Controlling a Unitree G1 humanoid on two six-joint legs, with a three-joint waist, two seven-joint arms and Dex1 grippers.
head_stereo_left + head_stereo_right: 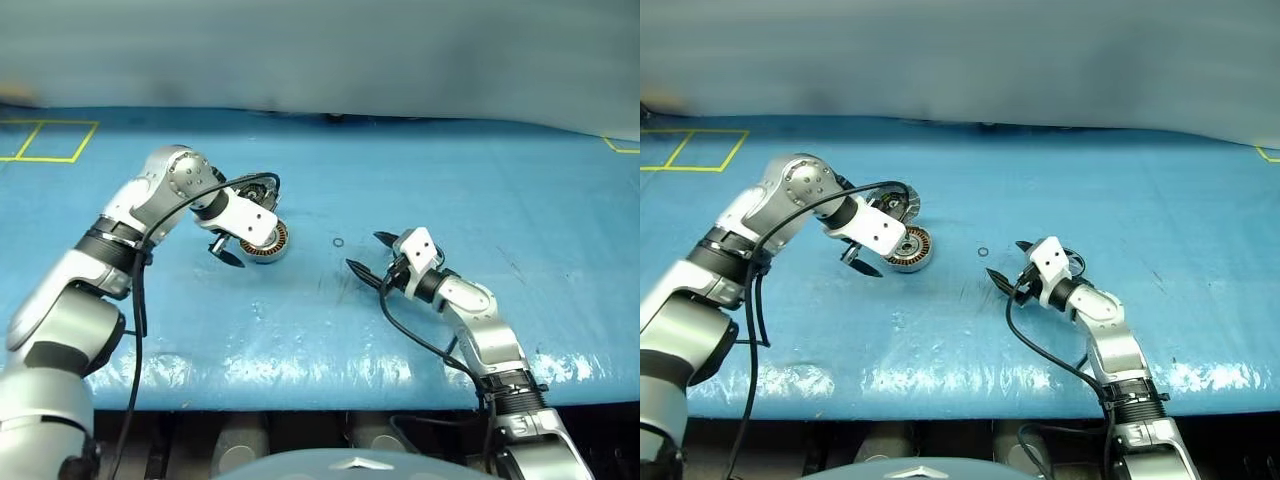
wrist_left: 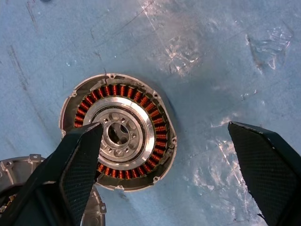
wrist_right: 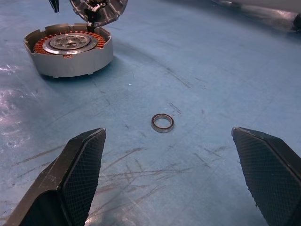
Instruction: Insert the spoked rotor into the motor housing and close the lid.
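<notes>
The motor housing point(image 2: 120, 132) lies flat on the blue table, showing its ring of copper windings around a silvery centre. The lid point(image 3: 99, 9) stands tilted up at the housing's far edge, segmented face and dark centre showing. My left gripper point(image 2: 164, 128) points down over the housing, open, with one finger point(image 2: 70, 174) above the windings and the other off to the side over bare table. My right gripper point(image 1: 366, 252) is open and nearly level, to the right of the housing and aimed towards it, holding nothing. The spoked rotor is out of view.
A tiny thin ring point(image 3: 162, 122) lies on the table between the right gripper and the housing. Yellow tape squares point(image 1: 45, 140) mark the far left of the blue table cover point(image 1: 470, 180). The table's front edge point(image 1: 300, 385) runs close to me.
</notes>
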